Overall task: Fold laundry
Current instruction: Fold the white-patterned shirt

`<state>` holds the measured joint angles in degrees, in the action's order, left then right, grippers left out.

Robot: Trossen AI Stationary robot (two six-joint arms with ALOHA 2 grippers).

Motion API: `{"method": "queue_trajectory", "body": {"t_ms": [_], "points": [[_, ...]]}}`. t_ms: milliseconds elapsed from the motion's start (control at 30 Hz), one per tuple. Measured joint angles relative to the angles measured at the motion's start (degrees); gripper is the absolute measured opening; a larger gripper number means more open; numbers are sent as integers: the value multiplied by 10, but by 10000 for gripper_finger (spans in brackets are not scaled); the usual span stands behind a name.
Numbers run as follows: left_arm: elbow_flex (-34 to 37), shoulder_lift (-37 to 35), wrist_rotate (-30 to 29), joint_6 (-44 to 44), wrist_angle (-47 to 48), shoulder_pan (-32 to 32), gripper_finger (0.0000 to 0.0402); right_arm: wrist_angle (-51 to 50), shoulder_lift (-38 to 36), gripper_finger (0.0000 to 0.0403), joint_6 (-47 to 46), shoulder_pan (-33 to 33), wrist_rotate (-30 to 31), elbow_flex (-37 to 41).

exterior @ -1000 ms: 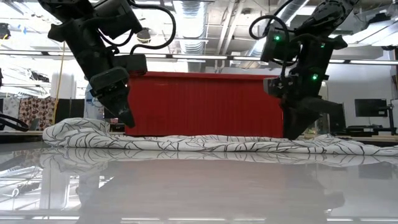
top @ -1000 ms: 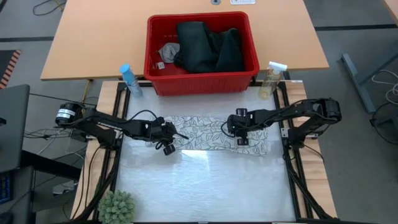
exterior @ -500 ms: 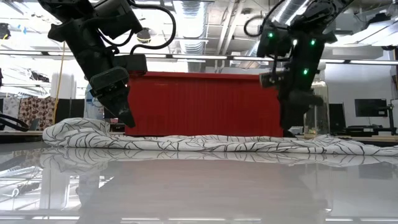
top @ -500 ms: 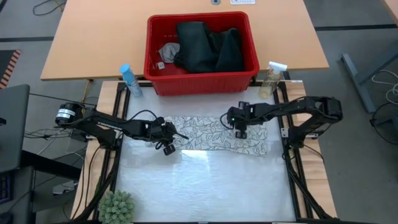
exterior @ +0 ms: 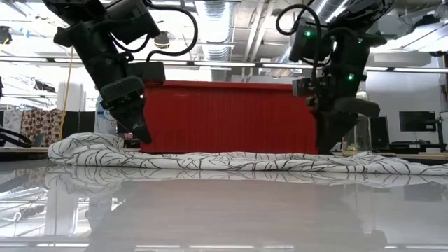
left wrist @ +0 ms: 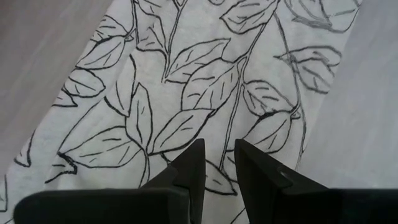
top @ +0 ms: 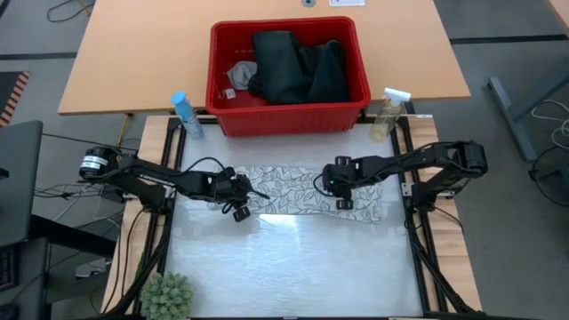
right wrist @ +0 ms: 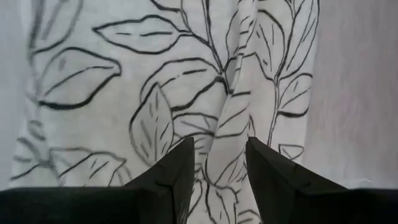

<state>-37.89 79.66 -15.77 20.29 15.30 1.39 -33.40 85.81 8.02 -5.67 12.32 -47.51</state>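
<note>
The white cloth with grey leaf print (top: 293,191) lies in a long strip across the table's far half. Its left end (exterior: 87,147) is bunched up. My left gripper (top: 244,206) hangs over that left part, slanting down, its fingers slightly apart (left wrist: 219,163) with flat cloth showing between them. My right gripper (top: 342,200) points steeply down at the right part, open (right wrist: 221,162), with a raised crease (right wrist: 239,81) running between its fingers. Dark jeans (top: 293,67) and a small grey cloth (top: 242,73) lie in the red basket (top: 289,123). My left gripper touches nothing that I can see. My right gripper stands astride the cloth's raised crease (right wrist: 225,134) from above, with its fingertips (exterior: 329,143) down at cloth level. I cannot tell whether the fingers touch the crease.
The red basket stands past the table's far edge, on a wooden desk. A blue spray bottle (top: 185,114) and a clear one (top: 388,111) stand at the far corners. A small green plant (top: 166,296) sits at the near left corner. The near half of the table (top: 293,267) shows bare.
My right gripper swung a little toward the table's far edge, then came back toward the near edge, its fingers no wider or narrower. The cloth lies as it did.
</note>
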Motion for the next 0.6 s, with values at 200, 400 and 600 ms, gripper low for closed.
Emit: {"method": "queue_trajectory", "body": {"t_ms": [200, 400, 600], "points": [[0, 0, -1, -1, 4, 0, 75, 5, 27, 166, 14, -6, 7, 0], [0, 0, 1, -7, 8, 0, 75, -13, 41, 166, 26, -21, 62, -3], [0, 0, 0, -11, 8, 0, 75, -52, 34, 166, 44, -45, 111, -22]]}}
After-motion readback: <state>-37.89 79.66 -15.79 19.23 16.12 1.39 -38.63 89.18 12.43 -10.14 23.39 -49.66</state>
